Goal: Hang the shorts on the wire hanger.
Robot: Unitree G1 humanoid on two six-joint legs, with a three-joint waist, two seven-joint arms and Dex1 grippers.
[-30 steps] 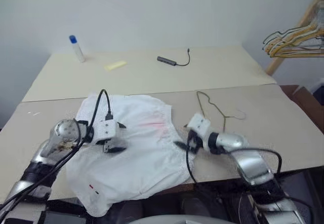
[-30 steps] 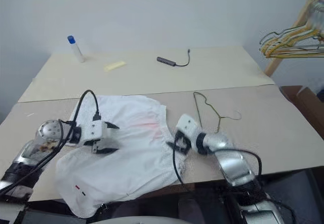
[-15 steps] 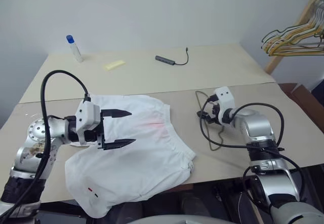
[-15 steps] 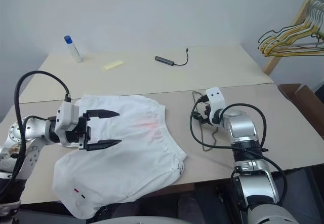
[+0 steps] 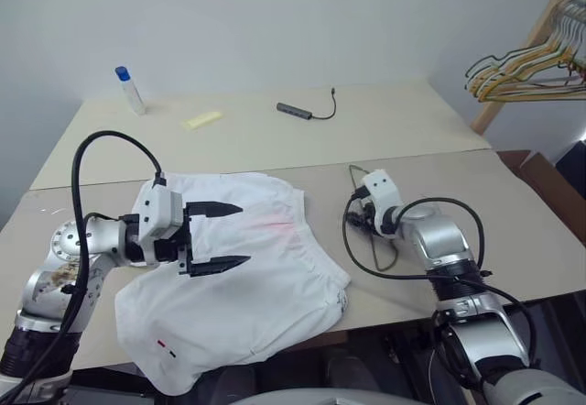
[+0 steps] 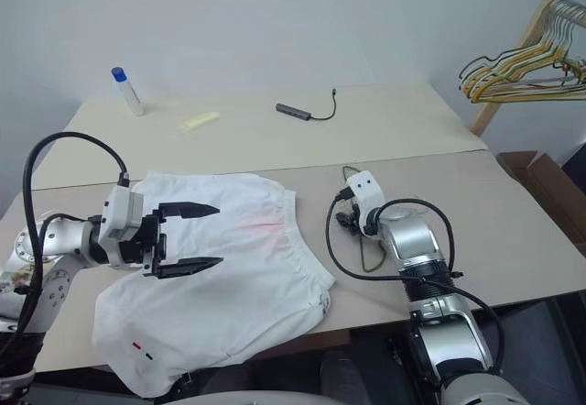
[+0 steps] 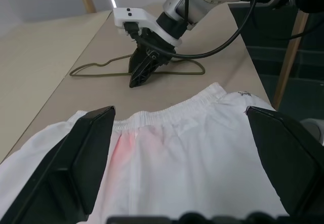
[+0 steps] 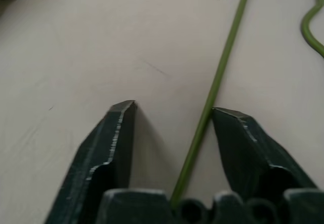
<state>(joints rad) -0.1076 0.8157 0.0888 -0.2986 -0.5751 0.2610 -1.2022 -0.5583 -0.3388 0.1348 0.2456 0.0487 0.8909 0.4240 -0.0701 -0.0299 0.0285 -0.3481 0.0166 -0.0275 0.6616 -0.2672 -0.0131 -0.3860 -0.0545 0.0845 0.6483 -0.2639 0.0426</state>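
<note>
The white shorts [image 5: 247,295] lie spread flat on the near part of the table, with a faint pink smudge by the waistband. My left gripper [image 5: 244,235] hovers open just above their left half, pointing right, with nothing between its fingers. To the right of the shorts, the thin olive wire hanger [image 8: 219,72] lies flat on the table. My right gripper [image 5: 359,226] points down at it, its tips close to the tabletop. Its fingers [image 8: 119,133] stand apart, and one straight wire of the hanger runs between them, close to one finger. I see no clamp on the wire.
At the back of the table stand a blue-capped bottle [image 5: 128,89], a yellow note [image 5: 203,119] and a small grey hub with a cable [image 5: 298,110]. A bunch of yellow and dark hangers [image 5: 517,66] hangs on a wooden rack at the far right. The shorts overhang the table's front edge.
My left gripper rose off the shorts and turned to point right. My right gripper moved from the shorts' edge to the hanger, sank onto it, and its fingers drew closer around the wire.
</note>
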